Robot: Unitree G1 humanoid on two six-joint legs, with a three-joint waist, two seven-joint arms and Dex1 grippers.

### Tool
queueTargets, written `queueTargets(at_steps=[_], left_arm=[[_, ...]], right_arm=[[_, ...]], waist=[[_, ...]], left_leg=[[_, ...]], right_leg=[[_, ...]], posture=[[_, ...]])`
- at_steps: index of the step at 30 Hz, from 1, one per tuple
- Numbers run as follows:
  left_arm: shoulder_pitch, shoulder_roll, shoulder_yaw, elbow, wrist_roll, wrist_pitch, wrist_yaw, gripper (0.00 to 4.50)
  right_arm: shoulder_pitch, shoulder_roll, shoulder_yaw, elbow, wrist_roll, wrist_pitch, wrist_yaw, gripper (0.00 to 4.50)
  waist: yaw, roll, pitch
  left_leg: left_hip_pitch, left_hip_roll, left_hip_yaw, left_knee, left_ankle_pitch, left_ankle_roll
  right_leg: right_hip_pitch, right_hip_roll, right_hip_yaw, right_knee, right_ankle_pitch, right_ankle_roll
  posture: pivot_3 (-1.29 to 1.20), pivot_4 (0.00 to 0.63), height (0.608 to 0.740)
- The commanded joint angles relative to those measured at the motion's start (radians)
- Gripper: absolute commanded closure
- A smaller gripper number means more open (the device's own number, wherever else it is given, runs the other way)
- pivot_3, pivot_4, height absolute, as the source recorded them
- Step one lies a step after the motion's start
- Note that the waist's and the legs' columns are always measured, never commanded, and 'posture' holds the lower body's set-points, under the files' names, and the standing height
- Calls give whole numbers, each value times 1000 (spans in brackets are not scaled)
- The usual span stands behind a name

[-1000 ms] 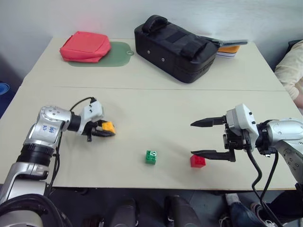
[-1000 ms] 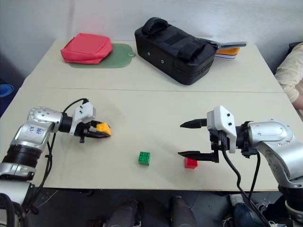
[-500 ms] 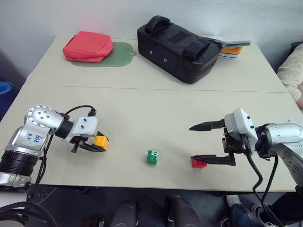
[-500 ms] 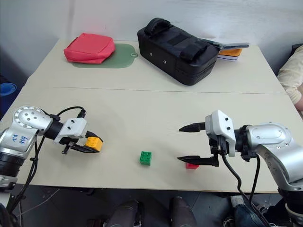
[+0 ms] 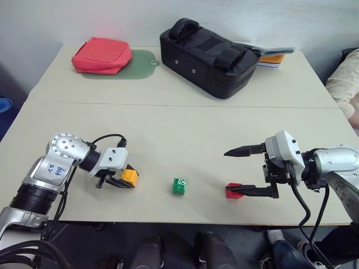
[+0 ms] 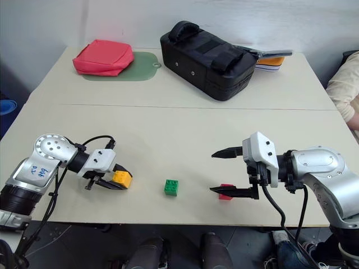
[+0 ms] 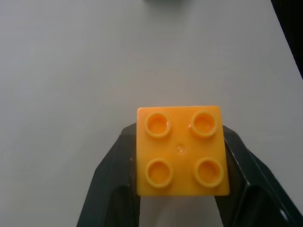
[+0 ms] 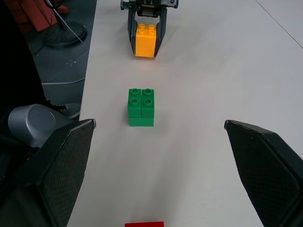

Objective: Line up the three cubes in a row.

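Black bag (image 5: 207, 56) at the back of the counter (image 5: 168, 129), zipped shut, contents can't be seen. Red pouch (image 5: 101, 55) on a green mat (image 5: 137, 64) at back left, also shut. Some flat orange/white items (image 5: 272, 58) just behind the bag.

Left end effector (image 5: 124, 180) clamped on the yellow-orange cube (image 5: 129, 177), studs facing its wrist camera, low at the counter's front left; touching the surface or not, can't tell. Green cube (image 5: 179, 186) sits alone on the counter near front centre. Red cube (image 5: 233, 191) right of it, by the lower finger of the right end effector (image 5: 244, 171), whose jaws stand wide, holding nothing. A person's sleeve (image 5: 345, 84) at the right edge.

Versus a second ago: left end effector with the yellow-orange cube has come nearer the front edge and closer to the green cube. Right end effector, green and red cubes unchanged.
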Motion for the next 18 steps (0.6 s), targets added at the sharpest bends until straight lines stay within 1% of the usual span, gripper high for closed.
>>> queueTargets(at_steps=[1, 6, 8, 9, 12, 15, 16, 18], left_arm=[[10, -3, 2, -33, 1, -12, 10, 2969], [17, -10, -1, -11, 18, -37, 20, 2969], [20, -11, 3, -10, 14, -31, 23, 2245], [21, -11, 5, -10, 11, -26, 24, 2052], [37, 1, 22, -26, -8, -19, 18, 1173], [58, 19, 48, -46, -30, -6, 16, 132], [73, 35, 73, -55, -50, 3, 9, 55], [103, 69, 119, -70, -87, 21, -1, 55]], right_arm=[[-1, -12, -28, -34, 15, -8, 1, 0], [2, -14, -28, -31, 11, -14, 7, 0], [4, -16, -30, -34, 13, -13, 8, 0], [5, -16, -31, -35, 14, -12, 9, 0], [18, -23, -42, -39, 16, -14, 16, 0], [37, -32, -59, -44, 21, -18, 24, 0], [50, -41, -78, -45, 28, -19, 33, 0], [79, -56, -117, -45, 39, -23, 52, 0]], waist=[[0, 0, 0], [1, 0, 0], [1, 0, 0], [1, 0, 0], [1, 0, 0], [0, 0, 0], [0, 0, 0], [-2, 0, 0]], left_leg=[[0, 0, 0, 0, 0, 0], [0, 0, 0, 0, 0, 0], [0, 0, 0, 0, 0, 0], [0, 0, 0, 0, 0, 0], [0, 0, 0, 0, 0, 0], [0, 0, 0, 0, 0, 0], [0, 0, 0, 0, 0, 0], [0, 0, 0, 0, 0, 0]], right_leg=[[0, 0, 0, 0, 0, 0], [0, 0, 0, 0, 0, 0], [0, 0, 0, 0, 0, 0], [0, 0, 0, 0, 0, 0], [0, 0, 0, 0, 0, 0], [0, 0, 0, 0, 0, 0], [0, 0, 0, 0, 0, 0], [0, 0, 0, -1, 0, 0]], posture=[[0, 150, 740], [0, 150, 740], [0, 150, 740], [0, 150, 740], [0, 150, 740], [0, 150, 740], [0, 150, 740], [0, 150, 740]])
